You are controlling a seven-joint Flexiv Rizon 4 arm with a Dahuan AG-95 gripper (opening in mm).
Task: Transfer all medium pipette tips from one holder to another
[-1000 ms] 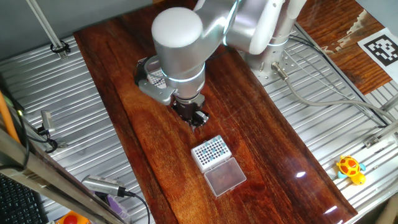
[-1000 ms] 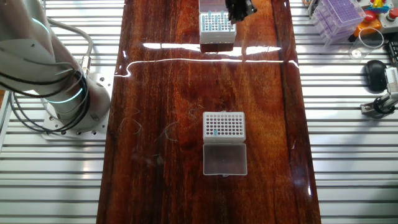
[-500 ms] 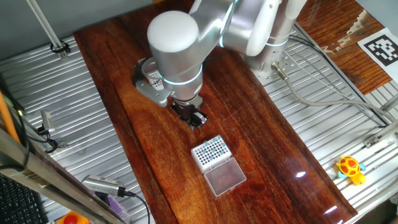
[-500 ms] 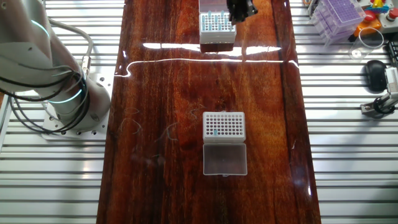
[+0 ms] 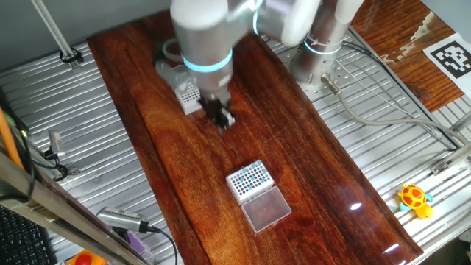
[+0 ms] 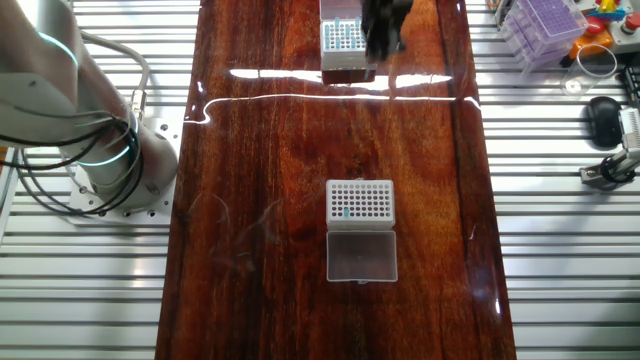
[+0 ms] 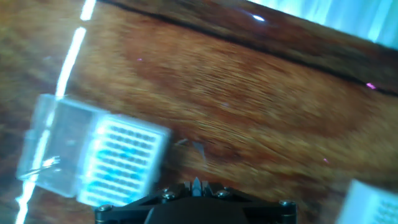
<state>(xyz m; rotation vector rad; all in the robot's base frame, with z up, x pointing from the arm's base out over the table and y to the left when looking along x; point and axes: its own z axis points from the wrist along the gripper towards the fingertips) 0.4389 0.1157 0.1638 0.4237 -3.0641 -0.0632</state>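
A white holder (image 6: 345,38) full of medium pipette tips (image 7: 121,163), seen as blue dots, stands at the far end of the table, partly behind the arm (image 5: 190,94). A second white holder (image 6: 360,202) sits mid-table (image 5: 249,180) and holds a few blue tips (image 6: 346,212). My gripper (image 7: 196,185) hangs over bare wood just right of the far holder (image 7: 99,158), and also shows from the side (image 5: 221,118) and from overhead (image 6: 383,25). Its fingers stand close together with a small pale-blue point between them. The hand view is blurred.
The mid-table holder's clear lid (image 6: 361,255) lies open in front of it. A purple rack (image 6: 545,22) and a black mouse (image 6: 603,118) sit off the wood on the right. A yellow toy (image 5: 414,199) lies on the metal slats. The robot base (image 6: 110,170) stands at the left.
The arm has moved level toward the far end of the table. The gripper has shifted toward the far holder, which now shows more from behind the arm. Both holders stay put.
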